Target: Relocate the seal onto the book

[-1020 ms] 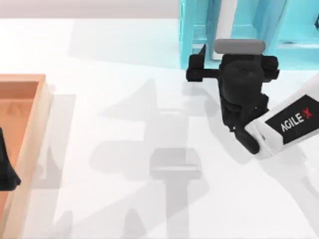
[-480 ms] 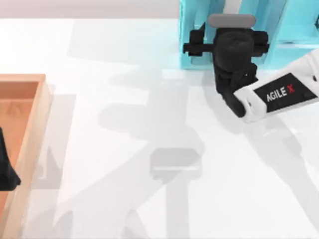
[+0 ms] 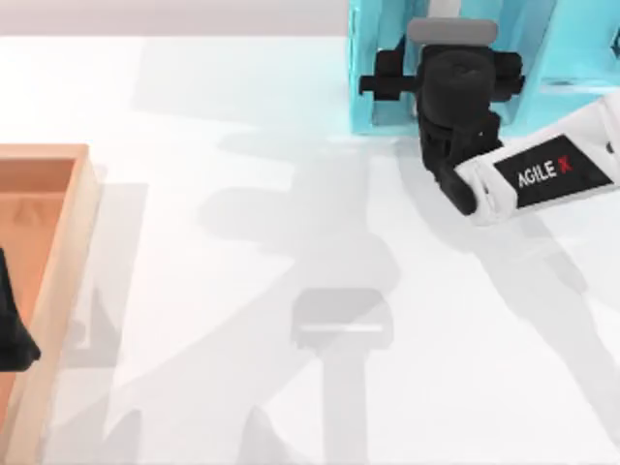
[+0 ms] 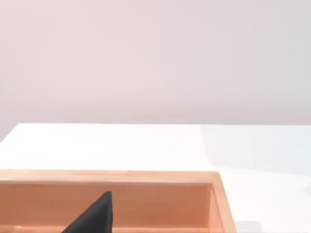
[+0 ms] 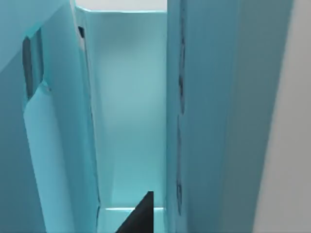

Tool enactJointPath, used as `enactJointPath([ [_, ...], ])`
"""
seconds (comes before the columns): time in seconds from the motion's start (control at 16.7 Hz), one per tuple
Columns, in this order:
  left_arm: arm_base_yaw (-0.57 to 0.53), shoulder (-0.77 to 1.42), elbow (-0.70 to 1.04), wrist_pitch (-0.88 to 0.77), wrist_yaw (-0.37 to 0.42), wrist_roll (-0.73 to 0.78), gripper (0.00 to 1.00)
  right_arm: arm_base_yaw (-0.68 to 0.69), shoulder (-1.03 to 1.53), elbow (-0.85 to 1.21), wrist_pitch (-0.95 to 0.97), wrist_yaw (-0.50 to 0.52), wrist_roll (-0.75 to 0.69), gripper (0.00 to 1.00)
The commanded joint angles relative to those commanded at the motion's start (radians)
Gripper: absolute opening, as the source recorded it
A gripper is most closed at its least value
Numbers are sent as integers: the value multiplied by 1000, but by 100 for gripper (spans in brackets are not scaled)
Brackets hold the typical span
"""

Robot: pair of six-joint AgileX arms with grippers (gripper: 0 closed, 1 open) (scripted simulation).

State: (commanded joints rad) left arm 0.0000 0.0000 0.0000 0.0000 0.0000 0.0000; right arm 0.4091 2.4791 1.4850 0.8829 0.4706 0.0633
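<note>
White worktop (image 3: 242, 116) carries a light-blue shelf unit (image 3: 373, 68) at its far edge, where the right end effector (image 3: 453, 73) reaches in, its opening impossible to tell, while the left end effector (image 3: 12, 329) sits over a wooden tray (image 3: 68, 252).

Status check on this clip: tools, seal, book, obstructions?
Right tool at the light-blue shelf unit. Left tool over the wooden tray. Seal, book unsighted.

Table (image 3: 242, 145) was smooth, matt white. Tray (image 3: 68, 252) at left looked like pale unvarnished wood, matt. Shelf unit (image 3: 373, 68) was smooth light-blue plastic, faint sheen. Right arm (image 3: 538, 174) wore glossy white shell; its head matt black.
</note>
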Motion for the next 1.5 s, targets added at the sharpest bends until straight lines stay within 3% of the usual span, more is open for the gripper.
enactJointPath([
  [0.72,0,0,0,0,0,0,100,0,0,0,0,0,0,2],
  [1.5,0,0,0,0,0,0,100,26,-55,-63,-62,38,2,0],
])
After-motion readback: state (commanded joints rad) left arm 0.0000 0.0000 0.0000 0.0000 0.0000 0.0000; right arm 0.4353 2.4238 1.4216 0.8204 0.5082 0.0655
